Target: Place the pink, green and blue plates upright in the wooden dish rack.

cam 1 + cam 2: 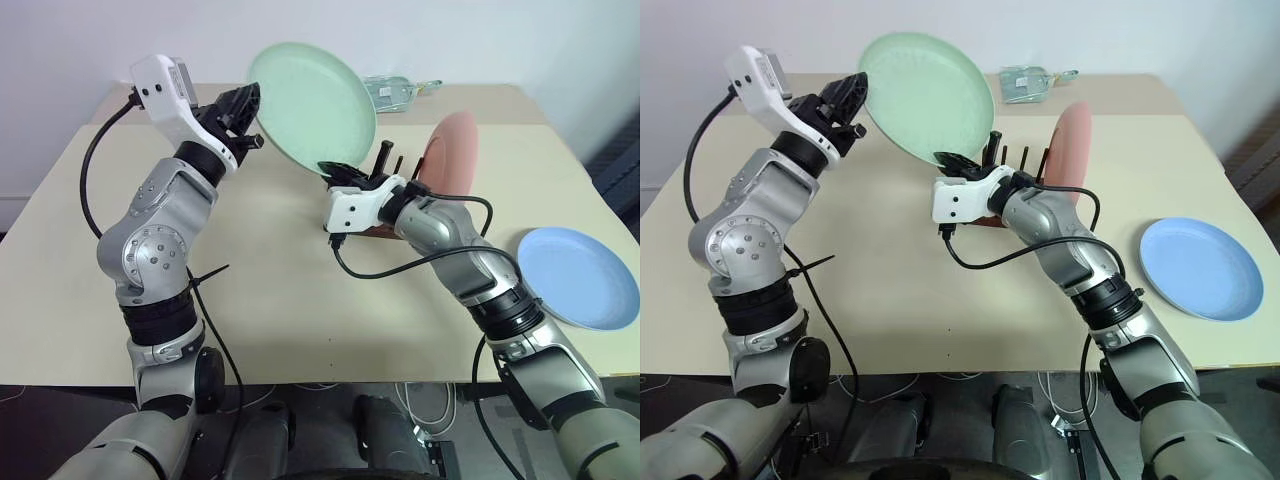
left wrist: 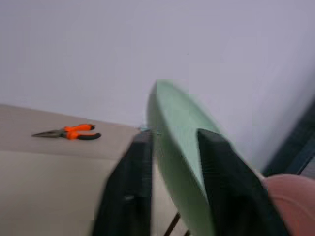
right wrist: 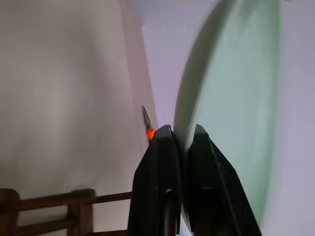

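Left eye view: right arm hides most of the rack [image 1: 385,160]. Three plates: green [image 1: 312,105] aloft, right fingers [image 3: 178,147] clamped on its rim, left fingers [image 2: 147,162] apart around it; pink [image 1: 452,150] racked; blue [image 1: 578,275] on worktop [image 1: 280,290]

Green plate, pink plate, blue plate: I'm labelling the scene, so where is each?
green plate [image 1: 312,102], left eye view, on its inner face.
pink plate [image 1: 455,152], left eye view, on its face, standing upright in the rack.
blue plate [image 1: 578,276], left eye view, on its centre, lying flat.

Beige table [image 1: 260,300], plain white wall [image 1: 80,40] behind, dark floor below
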Controlling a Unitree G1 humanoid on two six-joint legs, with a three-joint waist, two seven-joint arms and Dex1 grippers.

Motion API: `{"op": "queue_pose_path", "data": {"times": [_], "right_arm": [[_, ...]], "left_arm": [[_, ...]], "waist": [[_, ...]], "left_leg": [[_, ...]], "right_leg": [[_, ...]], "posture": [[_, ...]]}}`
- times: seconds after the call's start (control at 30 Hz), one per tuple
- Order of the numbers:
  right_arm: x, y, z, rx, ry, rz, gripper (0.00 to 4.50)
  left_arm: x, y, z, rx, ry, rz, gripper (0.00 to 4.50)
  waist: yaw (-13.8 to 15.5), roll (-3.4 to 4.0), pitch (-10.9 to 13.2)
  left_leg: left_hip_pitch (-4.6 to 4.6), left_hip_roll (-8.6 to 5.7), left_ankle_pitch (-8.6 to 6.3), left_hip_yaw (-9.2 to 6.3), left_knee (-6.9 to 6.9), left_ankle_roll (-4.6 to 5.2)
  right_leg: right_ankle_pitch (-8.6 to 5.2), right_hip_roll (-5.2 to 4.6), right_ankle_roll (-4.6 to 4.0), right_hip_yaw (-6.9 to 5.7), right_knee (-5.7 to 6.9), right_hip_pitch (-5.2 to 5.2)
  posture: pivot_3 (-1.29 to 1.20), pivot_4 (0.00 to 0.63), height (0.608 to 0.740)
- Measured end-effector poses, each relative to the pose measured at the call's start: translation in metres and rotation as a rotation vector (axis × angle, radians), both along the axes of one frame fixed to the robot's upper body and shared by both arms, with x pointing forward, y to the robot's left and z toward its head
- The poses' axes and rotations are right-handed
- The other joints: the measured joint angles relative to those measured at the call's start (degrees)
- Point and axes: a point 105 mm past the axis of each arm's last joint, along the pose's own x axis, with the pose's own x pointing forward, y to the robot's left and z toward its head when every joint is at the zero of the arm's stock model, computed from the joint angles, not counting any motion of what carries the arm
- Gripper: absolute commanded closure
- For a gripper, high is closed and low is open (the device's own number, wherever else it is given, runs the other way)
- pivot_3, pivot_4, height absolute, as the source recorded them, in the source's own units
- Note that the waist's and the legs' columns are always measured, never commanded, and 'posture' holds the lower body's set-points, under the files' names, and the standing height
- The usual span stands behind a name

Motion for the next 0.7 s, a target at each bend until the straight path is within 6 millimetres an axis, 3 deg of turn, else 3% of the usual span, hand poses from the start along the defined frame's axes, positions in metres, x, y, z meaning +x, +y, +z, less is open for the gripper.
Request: {"op": "queue_pose_path", "data": {"times": [0.07,0.2,0.33,0.43,0.53,0.6,0.7], "right_arm": [[0.000,0.000,0.001,0.003,-0.007,-0.002,4.50],[-0.005,-0.001,0.004,0.110,0.018,0.007,4.50],[-0.008,-0.015,0.014,0.321,0.106,-0.011,4.50],[-0.021,-0.038,0.040,0.726,0.283,0.043,4.50],[-0.034,-0.058,0.057,1.027,0.429,0.101,4.50],[-0.038,-0.068,0.052,1.150,0.522,0.093,4.50],[-0.040,-0.075,0.036,1.244,0.642,0.051,4.50]], "left_arm": [[0.002,0.003,0.005,-0.080,0.003,0.006,1.04],[0.000,0.035,0.037,-0.221,-0.101,0.111,1.04],[-0.005,0.058,0.042,-0.103,-0.183,0.213,1.04],[-0.007,0.058,0.009,0.153,-0.177,0.186,1.04],[-0.014,0.028,-0.051,0.415,-0.089,-0.012,1.04],[-0.025,0.000,-0.091,0.518,-0.022,-0.195,1.04],[-0.051,-0.031,-0.116,0.597,-0.012,-0.431,1.04]], "waist": [[0.06,-0.06,0.04],[-0.03,-0.07,0.04],[0.04,-0.06,0.04],[0.01,0.03,0.03],[0.19,0.06,0.02],[0.18,0.09,0.05],[-0.07,0.25,0.14]], "left_leg": [[-0.01,0.00,0.00,-0.02,0.02,0.00],[0.02,0.01,0.02,0.00,-0.02,-0.04],[0.02,0.01,0.03,0.00,-0.03,-0.05],[0.03,0.01,0.00,-0.01,-0.02,0.01],[0.04,0.01,-0.02,-0.06,-0.06,0.04],[0.00,0.02,-0.03,-0.06,-0.04,0.06],[0.00,0.06,-0.03,-0.03,-0.10,0.06]], "right_leg": [[0.00,0.00,0.00,-0.01,0.00,0.00],[0.00,0.02,0.00,0.00,-0.02,0.00],[0.00,0.03,0.00,0.02,-0.02,0.01],[0.01,0.03,-0.03,0.05,0.03,0.02],[0.00,0.03,-0.08,0.03,0.02,0.05],[-0.09,0.03,-0.25,0.03,0.01,0.01],[-0.15,0.03,-0.35,0.04,0.03,-0.05]], "posture": [[0.00,0.150,0.740],[0.00,0.150,0.740],[0.00,0.150,0.740],[0.00,0.150,0.740],[0.00,0.150,0.740],[0.00,0.150,0.740],[0.00,0.150,0.740]]}}
